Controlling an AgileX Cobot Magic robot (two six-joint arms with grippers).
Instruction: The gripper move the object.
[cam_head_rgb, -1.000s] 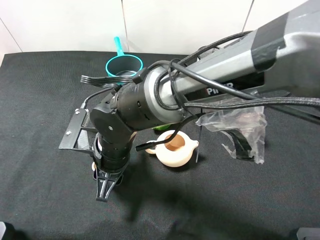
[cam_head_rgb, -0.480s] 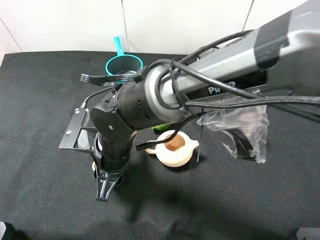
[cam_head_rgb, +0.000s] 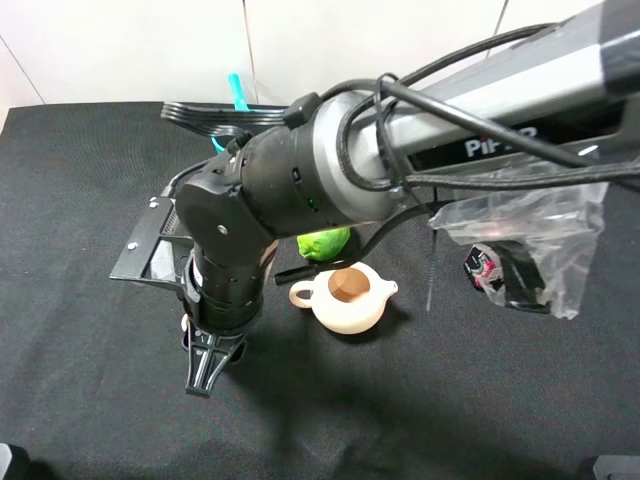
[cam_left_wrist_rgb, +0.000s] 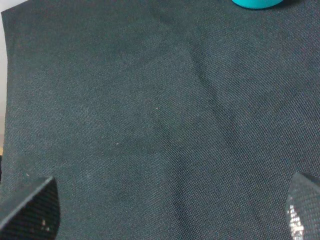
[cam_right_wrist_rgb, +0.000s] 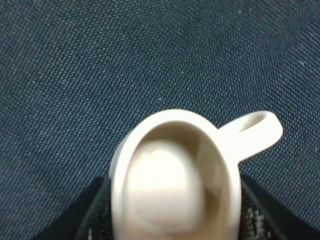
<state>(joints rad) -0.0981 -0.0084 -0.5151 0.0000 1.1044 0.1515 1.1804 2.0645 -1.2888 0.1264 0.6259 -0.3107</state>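
Small cream-beige ceramic cup (cam_right_wrist_rgb: 167, 175) with a tiny side handle: mouth up, clamped between the black fingers (cam_right_wrist_rgb: 94, 214) of the right gripper (cam_head_rgb: 204, 368), which points down over the black cloth counter (cam_head_rgb: 90, 160). Whether the cup touches the cloth cannot be told. Near it, to the right in the high view: larger cream spouted teapot (cam_head_rgb: 346, 302), with a green lime (cam_head_rgb: 322, 242) just behind. Left gripper (cam_left_wrist_rgb: 170, 210): fingers wide apart, nothing held.

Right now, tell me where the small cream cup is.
The small cream cup sits inside the right end effector, as the right wrist view shows. In the exterior high view it is mostly hidden by that arm, left of the teapot.
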